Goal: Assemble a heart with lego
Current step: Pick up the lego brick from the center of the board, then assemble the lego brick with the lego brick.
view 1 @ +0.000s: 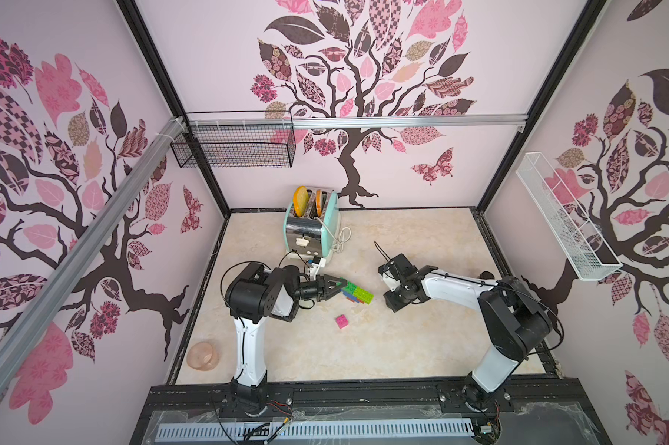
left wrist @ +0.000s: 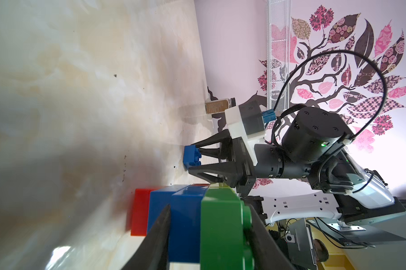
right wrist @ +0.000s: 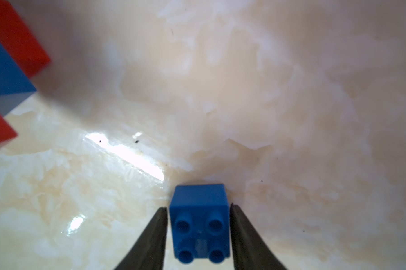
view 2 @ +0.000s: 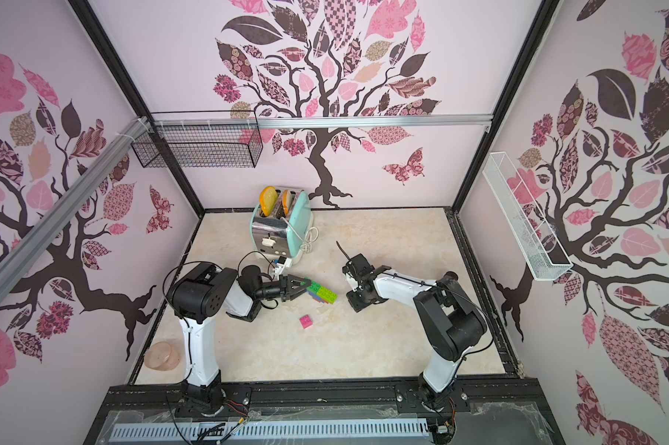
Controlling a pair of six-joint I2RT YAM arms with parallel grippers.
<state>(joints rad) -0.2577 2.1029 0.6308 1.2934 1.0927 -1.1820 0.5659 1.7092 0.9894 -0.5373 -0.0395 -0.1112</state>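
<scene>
Above marble tabletop, right jaws close on blue brick, left jaws pinch heart

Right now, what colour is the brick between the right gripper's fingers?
Blue brick; clearest in right wrist view.

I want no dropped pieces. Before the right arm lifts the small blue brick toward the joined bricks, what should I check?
1. Right gripper on the small blue brick: not yet, fingers closing on both its sides.
2. Its studs facing up, away from the table: ok.
3. Left gripper clamping the joined bricks: ok, at their dark green end.
4. Pink brick out of the way: ok, it lies apart, nearer the front.
5. Joined bricks fully pressed together: cannot tell.
</scene>
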